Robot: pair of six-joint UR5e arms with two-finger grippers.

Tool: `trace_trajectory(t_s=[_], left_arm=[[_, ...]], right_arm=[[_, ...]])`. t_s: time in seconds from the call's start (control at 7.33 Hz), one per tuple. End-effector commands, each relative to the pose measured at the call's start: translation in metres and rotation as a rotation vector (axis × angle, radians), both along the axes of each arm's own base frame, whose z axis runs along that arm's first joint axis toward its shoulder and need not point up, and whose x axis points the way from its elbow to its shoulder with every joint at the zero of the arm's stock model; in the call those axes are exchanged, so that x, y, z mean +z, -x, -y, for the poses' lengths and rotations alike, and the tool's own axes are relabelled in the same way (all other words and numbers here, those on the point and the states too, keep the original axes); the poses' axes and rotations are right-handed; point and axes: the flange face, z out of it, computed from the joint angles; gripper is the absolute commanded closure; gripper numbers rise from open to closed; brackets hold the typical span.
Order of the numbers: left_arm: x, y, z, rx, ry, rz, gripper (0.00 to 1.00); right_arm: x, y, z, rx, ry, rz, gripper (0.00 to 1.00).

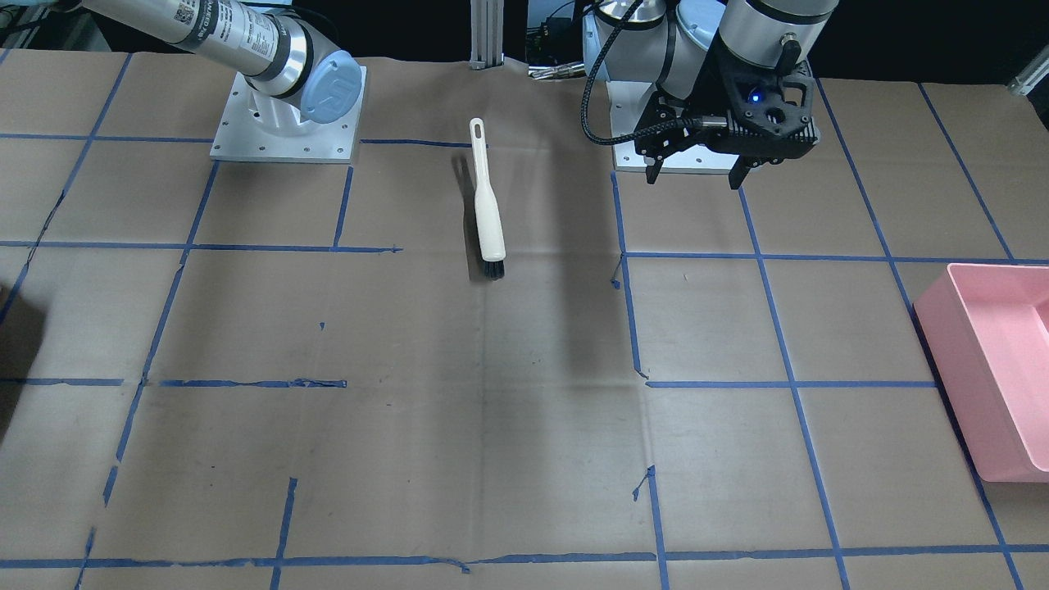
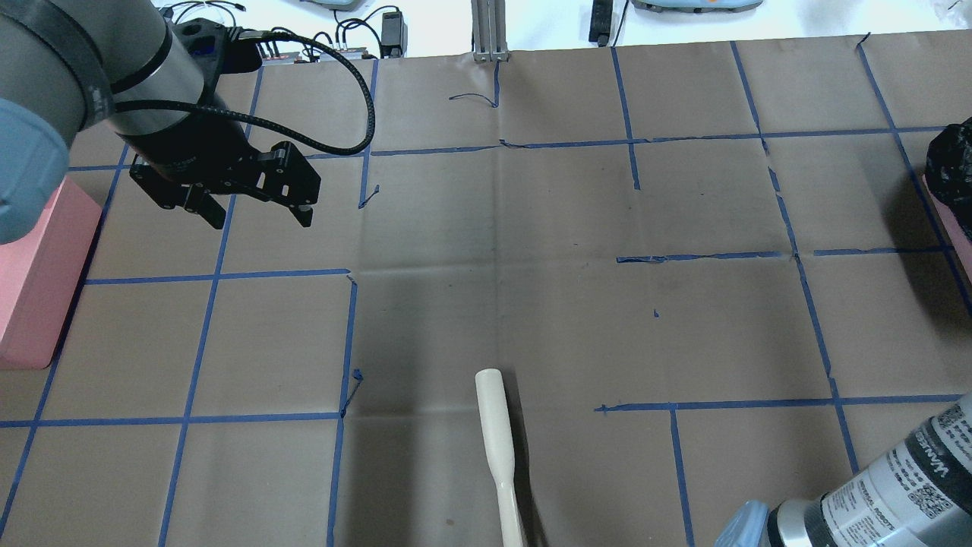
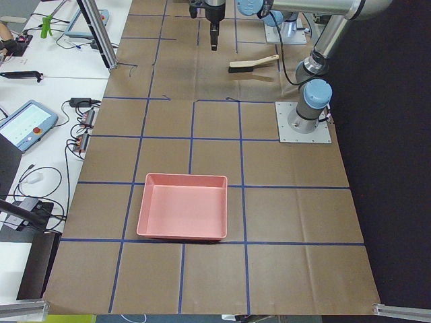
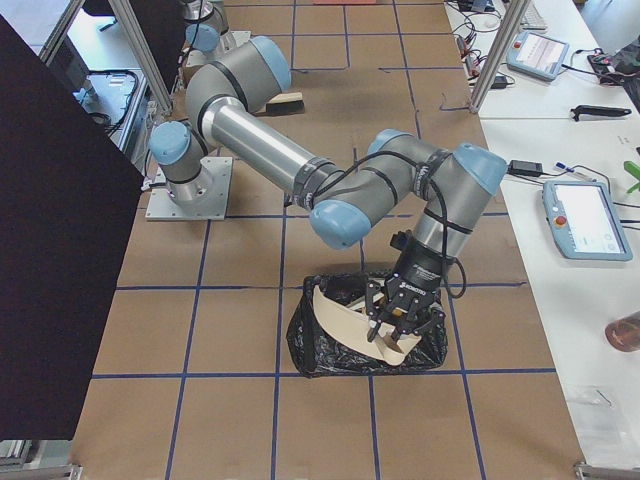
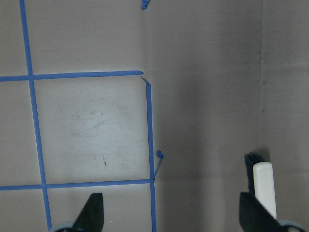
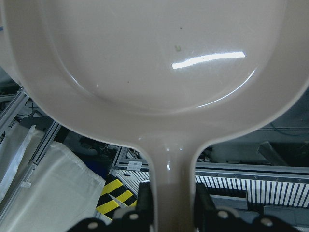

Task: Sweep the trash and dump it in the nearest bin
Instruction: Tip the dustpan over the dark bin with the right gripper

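We judge that the dumping step is nearly finished: the right gripper [image 6: 172, 204], its fingers pinching the handle of the dustpan [image 6: 154, 72], tips the pan over the black-bagged bin [image 4: 320, 352]. The pan looks bare, and the trash shows in no view — perhaps it is hidden in the bag. The left gripper [image 1: 694, 179] hangs with fingers spread above the counter [image 1: 410, 426], near the brush [image 1: 488, 205]. The next move calls for lifting the pan over the bag's rim — the open room lies toward the counter's middle.

Cream dustpan [image 4: 345, 318] in right claw [image 4: 393, 335] at bin [image 4: 320, 358]
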Motion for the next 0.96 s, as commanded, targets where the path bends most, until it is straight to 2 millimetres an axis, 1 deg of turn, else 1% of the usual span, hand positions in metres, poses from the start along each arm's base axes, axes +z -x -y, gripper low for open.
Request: trace_trajectory(t_s=[0.0,0.14,0.27,0.41,0.68,0.82], left_arm=[[0.000,0.000,0.000,0.000,0.000,0.000,0.00],[0.000,0.000,0.000,0.000,0.000,0.000,0.00],[0.000,0.000,0.000,0.000,0.000,0.000,0.00],[0.000,0.000,0.000,0.000,0.000,0.000,0.00],[-0.001,0.000,0.000,0.000,-0.001,0.000,0.00],[-0.001,0.000,0.000,0.000,-0.001,0.000,0.00]], right_arm=[[0.044,-0.037,-0.024,0.008,0.059,0.122,0.95],[0.053,-0.048,-0.034,-0.023,0.056,0.140,0.95],[0.050,-0.053,-0.040,-0.031,0.047,0.154,0.95],[0.055,-0.072,-0.055,-0.054,0.068,0.165,0.95],[0.049,-0.129,-0.106,-0.143,0.124,0.182,0.95],[0.035,-0.155,-0.115,-0.159,0.230,0.221,0.95]])
